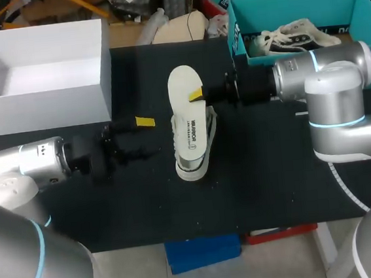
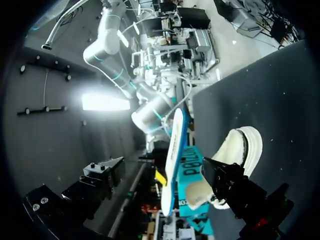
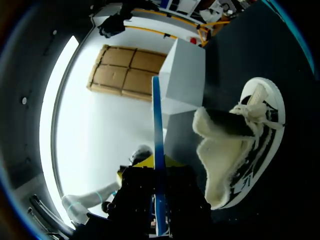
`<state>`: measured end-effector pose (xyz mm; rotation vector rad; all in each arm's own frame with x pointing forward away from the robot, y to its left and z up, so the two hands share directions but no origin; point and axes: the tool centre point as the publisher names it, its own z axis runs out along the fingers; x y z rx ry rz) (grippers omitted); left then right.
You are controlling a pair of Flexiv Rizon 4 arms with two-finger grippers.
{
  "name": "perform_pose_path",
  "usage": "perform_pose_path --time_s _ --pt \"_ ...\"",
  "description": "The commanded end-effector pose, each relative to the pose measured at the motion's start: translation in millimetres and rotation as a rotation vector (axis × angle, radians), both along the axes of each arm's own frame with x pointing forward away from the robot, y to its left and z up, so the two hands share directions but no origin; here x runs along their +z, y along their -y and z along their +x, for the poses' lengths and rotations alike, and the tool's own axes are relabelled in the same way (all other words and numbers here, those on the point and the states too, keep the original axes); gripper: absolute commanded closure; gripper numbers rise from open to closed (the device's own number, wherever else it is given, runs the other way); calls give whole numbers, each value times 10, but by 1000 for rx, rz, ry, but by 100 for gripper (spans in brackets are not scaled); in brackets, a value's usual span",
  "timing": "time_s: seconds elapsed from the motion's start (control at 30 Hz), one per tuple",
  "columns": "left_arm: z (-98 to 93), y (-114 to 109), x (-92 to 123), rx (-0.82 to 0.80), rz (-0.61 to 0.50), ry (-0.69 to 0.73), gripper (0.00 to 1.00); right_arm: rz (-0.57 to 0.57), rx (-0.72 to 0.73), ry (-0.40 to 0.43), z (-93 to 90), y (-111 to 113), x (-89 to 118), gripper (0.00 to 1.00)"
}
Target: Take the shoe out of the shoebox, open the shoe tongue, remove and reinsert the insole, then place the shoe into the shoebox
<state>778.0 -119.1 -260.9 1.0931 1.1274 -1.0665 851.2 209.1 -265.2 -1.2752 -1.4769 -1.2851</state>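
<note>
Black print on insole [image 1: 190,129], reads "WARRIOR"; teal box [image 2: 193,169] lettering partial.

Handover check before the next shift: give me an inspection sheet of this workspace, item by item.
Surface: black table.
Job's things: shoe at the table's middle; insole out of it, held over it; white box open and empty at the far left.
Clutter: teal box at the far right, with a second shoe inside.
Grippers: right pincer shut on the insole; left pincer open, holding nothing, beside the shoe and apart from it.
Cables: a pale one at the table's right, more around the room.
Surroundings: nothing seen reaching over the table.
</note>
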Motion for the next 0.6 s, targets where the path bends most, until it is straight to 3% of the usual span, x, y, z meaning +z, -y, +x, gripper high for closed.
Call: perform_pose_path --time_s 0.03,0.17,0.2,0.33,0.53,0.57,0.6 --pt "135 134 0 -1 3 11 2 -1 -1 -1 2 -9 -2 100" --pt "208 233 -17 2 13 22 25 -1 -1 -1 2 -9 -2 100" --pt "223 264 -29 -11 16 16 27 -1 -1 -1 2 -9 -2 100" --pt "287 385 -75 -17 14 8 21 -1 -1 -1 2 -9 -2 100" --pt "370 522 -94 -17 17 19 30 -1 -1 -1 2 -9 -2 100" --pt "391 549 -97 -17 16 21 35 -1 -1 -1 2 -9 -2 100" --pt "404 566 -97 -20 11 22 55 -1 -1 -1 2 -9 -2 100"
